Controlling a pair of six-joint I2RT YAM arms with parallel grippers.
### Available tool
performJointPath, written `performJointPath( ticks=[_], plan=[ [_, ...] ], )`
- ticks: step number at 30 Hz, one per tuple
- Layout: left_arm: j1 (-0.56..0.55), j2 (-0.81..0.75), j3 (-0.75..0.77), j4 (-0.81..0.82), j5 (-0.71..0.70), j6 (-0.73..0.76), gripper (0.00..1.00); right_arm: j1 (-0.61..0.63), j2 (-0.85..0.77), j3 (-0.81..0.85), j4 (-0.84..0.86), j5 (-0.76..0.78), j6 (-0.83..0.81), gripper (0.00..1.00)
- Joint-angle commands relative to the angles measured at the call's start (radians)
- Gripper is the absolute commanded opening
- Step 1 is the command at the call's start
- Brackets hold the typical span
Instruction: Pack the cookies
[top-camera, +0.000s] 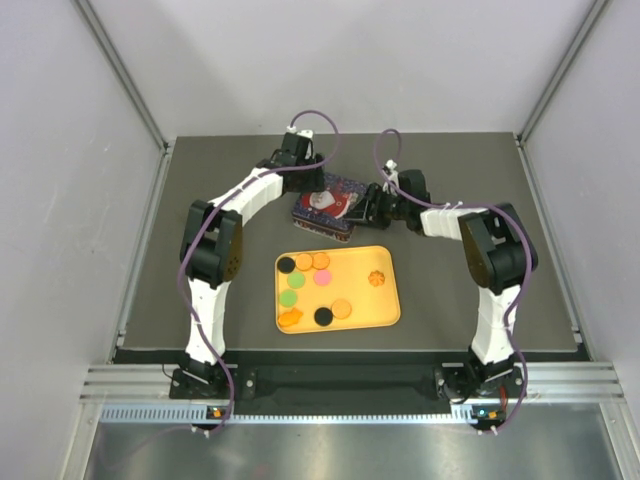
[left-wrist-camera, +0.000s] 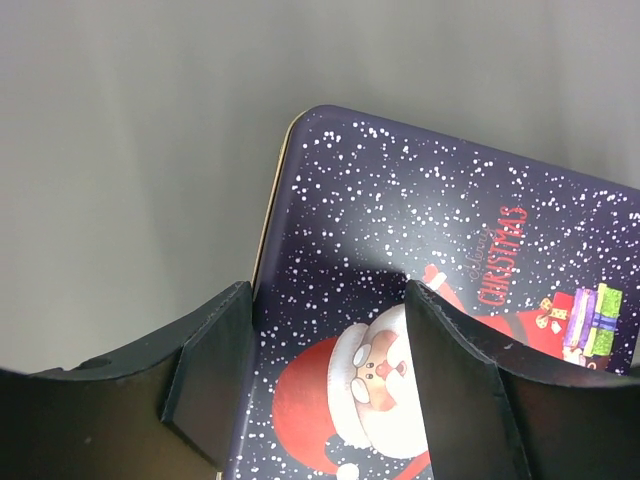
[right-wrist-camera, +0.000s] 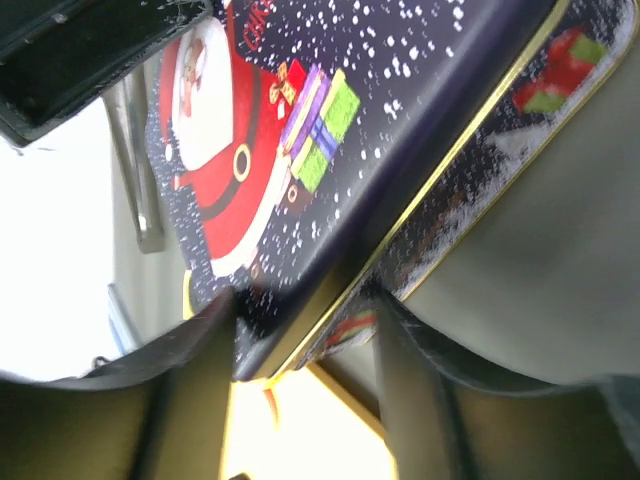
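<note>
Right now your left gripper (left-wrist-camera: 330, 330) hangs over the Christmas tin (left-wrist-camera: 400, 220) with fingers apart, one beside its edge, one above the Santa lid. Your right gripper (right-wrist-camera: 305, 330) straddles the tin's corner; whether it pinches, you cannot tell. The cookies (top-camera: 322, 277) lie loose on the yellow tray (top-camera: 365, 300) beside the tin

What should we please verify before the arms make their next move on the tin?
1. Left gripper over the lid edge: ok, open, one finger beyond the edge.
2. Right gripper at the tin corner: ok, the corner sits between its jaws.
3. Right gripper's hold on the lid: cannot tell.
4. Lid off: not ok, it covers the tin.
5. Cookies on the yellow tray: ok, none held.
</note>
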Motion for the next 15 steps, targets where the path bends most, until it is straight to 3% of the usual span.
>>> performJointPath(
  ticks=[1, 5, 6, 7, 9, 11, 15],
  plan=[
    [-0.006, 0.088, -0.029, -0.135, -0.035, 0.000, 0.66, 0.033, 0.020, -0.022, -0.049, 0.039, -0.060, 0.43],
    [-0.006, 0.088, -0.032, -0.135, -0.034, -0.009, 0.66, 0.036, 0.035, -0.025, -0.073, 0.066, -0.083, 0.21],
    [-0.006, 0.088, -0.032, -0.137, -0.037, -0.012, 0.66, 0.038, 0.037, -0.026, -0.085, 0.086, -0.092, 0.08],
    [-0.004, 0.091, -0.032, -0.137, -0.037, -0.014, 0.66, 0.036, 0.037, -0.028, -0.089, 0.089, -0.098, 0.04],
    [-0.006, 0.093, -0.032, -0.138, -0.040, -0.018, 0.66, 0.036, 0.032, -0.031, -0.098, 0.102, -0.106, 0.06],
    [-0.004, 0.093, -0.032, -0.141, -0.047, -0.020, 0.66, 0.033, 0.003, -0.031, -0.107, 0.120, -0.112, 0.18],
    [-0.004, 0.091, -0.031, -0.147, -0.055, -0.017, 0.66, 0.025, -0.076, 0.007, -0.176, 0.175, -0.138, 0.20]
  ],
)
